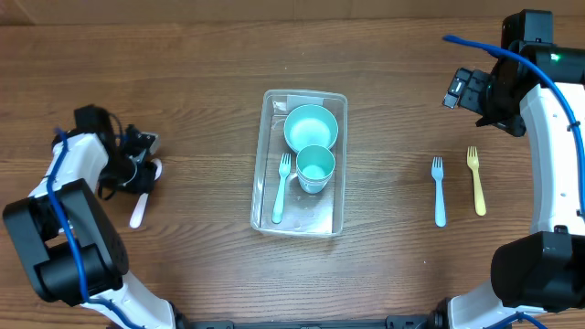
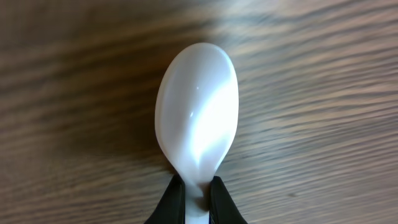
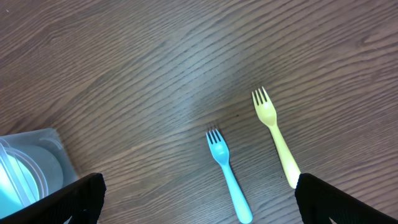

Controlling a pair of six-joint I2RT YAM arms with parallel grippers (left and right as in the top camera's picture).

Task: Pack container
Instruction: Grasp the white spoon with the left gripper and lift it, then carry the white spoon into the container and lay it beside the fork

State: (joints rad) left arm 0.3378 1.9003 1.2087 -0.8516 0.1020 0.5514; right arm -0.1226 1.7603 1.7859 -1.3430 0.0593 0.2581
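The clear plastic container [image 1: 265, 196] stands at the table's middle and holds a teal bowl [image 1: 311, 126], a teal cup [image 1: 315, 168] and a teal fork [image 1: 280, 187]. Its corner also shows in the right wrist view [image 3: 37, 155]. My left gripper [image 1: 139, 169] at the far left is shut on the neck of a white spoon [image 2: 196, 115], which lies on the table [image 1: 140, 208]. My right gripper [image 1: 462, 89] is open and empty, high at the far right, above a blue fork [image 3: 227, 171] and a yellow fork [image 3: 277, 137].
The blue fork [image 1: 439, 190] and yellow fork [image 1: 476, 180] lie side by side on the wooden table, right of the container. Both arm bases stand at the front corners.
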